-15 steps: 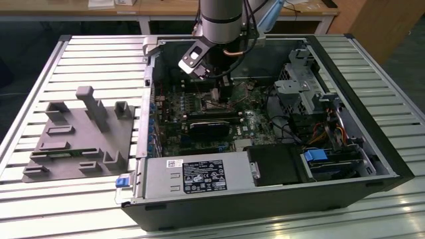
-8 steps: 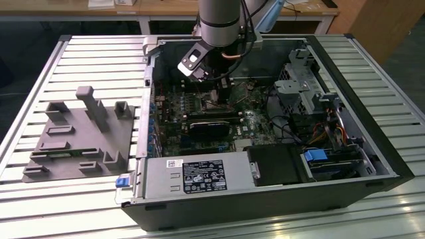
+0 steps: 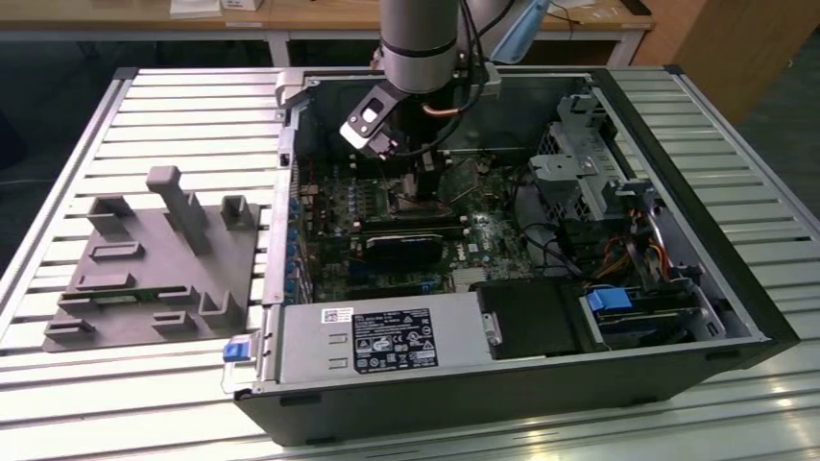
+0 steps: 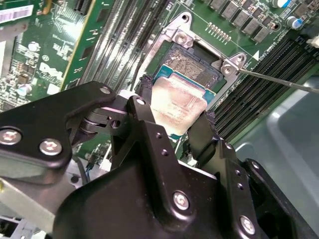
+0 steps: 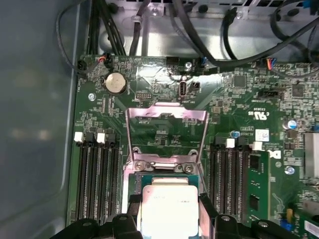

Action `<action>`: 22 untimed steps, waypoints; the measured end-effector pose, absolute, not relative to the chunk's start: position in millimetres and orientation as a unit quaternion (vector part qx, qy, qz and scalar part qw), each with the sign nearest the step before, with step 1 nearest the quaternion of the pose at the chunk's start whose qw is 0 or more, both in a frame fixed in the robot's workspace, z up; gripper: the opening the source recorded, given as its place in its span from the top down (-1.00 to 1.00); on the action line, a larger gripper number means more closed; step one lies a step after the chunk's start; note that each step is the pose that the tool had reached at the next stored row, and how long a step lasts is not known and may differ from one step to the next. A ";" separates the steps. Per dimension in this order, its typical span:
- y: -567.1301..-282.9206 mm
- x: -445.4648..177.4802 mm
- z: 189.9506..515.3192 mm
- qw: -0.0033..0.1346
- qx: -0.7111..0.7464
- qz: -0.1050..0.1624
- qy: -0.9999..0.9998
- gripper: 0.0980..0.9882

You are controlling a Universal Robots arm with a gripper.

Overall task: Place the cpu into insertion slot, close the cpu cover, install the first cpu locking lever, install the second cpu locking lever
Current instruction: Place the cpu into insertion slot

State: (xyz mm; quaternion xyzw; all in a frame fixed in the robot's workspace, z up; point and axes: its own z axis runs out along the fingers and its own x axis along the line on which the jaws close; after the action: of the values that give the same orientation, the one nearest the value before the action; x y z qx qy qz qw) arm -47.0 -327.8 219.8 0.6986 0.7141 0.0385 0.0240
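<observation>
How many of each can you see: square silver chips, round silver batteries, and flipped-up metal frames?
cpu: 1
round battery: 1
cpu cover, flipped up: 1
Total: 3

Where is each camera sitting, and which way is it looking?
Exterior view: off the arm, above the open computer case, looking down into it; the arm shows.
First wrist view: on the arm, facing the green board and open cpu cover; the gripper shows.
Second wrist view: on the arm, facing the insertion slot past the gripper.
Both wrist views share the cpu held by the gripper.
</observation>
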 end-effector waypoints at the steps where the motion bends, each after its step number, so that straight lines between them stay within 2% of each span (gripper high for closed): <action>1: -327.3 -47.5 218.7 0.024 0.699 0.038 0.714 0.02; 22: -326.2 -50.4 203.5 0.024 0.708 0.038 0.705 0.02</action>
State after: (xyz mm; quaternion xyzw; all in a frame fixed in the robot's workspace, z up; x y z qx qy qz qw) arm -50.4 -326.2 203.5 0.7078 0.7049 0.0381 0.0244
